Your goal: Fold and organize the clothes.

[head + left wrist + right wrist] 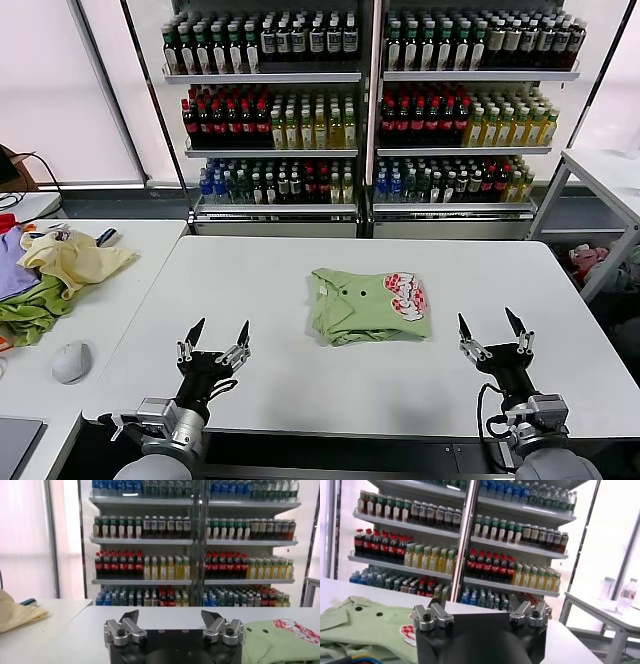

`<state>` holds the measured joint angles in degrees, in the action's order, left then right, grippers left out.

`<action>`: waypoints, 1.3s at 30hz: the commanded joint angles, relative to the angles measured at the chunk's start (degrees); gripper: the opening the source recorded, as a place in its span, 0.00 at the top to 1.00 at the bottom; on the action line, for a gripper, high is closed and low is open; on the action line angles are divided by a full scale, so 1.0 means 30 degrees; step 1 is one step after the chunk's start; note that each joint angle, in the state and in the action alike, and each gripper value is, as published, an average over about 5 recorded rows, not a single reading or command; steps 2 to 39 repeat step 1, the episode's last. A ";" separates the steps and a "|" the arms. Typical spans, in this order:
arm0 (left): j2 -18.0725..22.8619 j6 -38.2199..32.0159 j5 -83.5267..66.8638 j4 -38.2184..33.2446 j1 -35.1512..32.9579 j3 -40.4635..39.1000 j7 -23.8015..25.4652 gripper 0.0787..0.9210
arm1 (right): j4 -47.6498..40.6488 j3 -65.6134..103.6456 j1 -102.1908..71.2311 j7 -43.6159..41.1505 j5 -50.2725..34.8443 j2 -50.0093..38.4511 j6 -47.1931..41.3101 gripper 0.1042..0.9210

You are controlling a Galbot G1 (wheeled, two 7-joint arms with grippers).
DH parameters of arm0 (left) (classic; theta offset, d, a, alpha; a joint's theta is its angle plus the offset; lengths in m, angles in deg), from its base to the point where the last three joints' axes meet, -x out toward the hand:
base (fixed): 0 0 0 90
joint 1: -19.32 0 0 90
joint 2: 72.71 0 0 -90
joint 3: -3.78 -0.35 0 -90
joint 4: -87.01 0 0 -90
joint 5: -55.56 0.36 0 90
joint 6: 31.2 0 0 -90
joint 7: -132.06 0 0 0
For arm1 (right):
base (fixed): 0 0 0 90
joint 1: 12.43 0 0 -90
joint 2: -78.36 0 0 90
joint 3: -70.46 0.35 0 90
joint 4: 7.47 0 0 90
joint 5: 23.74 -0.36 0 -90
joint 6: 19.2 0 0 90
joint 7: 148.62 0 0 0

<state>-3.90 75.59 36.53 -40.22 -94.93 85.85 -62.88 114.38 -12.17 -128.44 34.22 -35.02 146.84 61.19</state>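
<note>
A light green polo shirt (pixel 368 304) lies folded in the middle of the white table (pixel 280 280), its red-and-white print facing up at its right. It also shows in the left wrist view (pixel 280 639) and the right wrist view (pixel 365 625). My left gripper (pixel 220 334) is open and empty near the table's front edge, to the left of the shirt. My right gripper (pixel 491 327) is open and empty near the front edge, to the right of the shirt. Both stand apart from the shirt.
A side table (pixel 120 300) on the left bears a heap of yellow, green and purple clothes (pixel 55 270) and a grey mouse (pixel 71 361). Drink shelves (pixel 370 100) stand behind. Another table (pixel 605 170) is at the far right.
</note>
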 commanded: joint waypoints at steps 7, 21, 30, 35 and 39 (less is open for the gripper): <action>-0.0017 -0.0192 0.0042 0.0013 -0.0001 0.0028 0.0037 0.12 | 0.0517 0.0145 -0.0551 0.0754 0.0174 0.0192 0.0338 0.12; -0.0017 -0.0192 0.0042 0.0013 -0.0001 0.0028 0.0037 0.12 | 0.0517 0.0145 -0.0551 0.0754 0.0174 0.0192 0.0338 0.12; -0.0017 -0.0192 0.0042 0.0013 -0.0001 0.0028 0.0037 0.12 | 0.0517 0.0145 -0.0551 0.0754 0.0174 0.0192 0.0338 0.12; -0.0017 -0.0192 0.0042 0.0013 -0.0001 0.0028 0.0037 0.12 | 0.0517 0.0145 -0.0551 0.0754 0.0174 0.0192 0.0338 0.12; -0.0017 -0.0192 0.0042 0.0013 -0.0001 0.0028 0.0037 0.12 | 0.0517 0.0145 -0.0551 0.0754 0.0174 0.0192 0.0338 0.12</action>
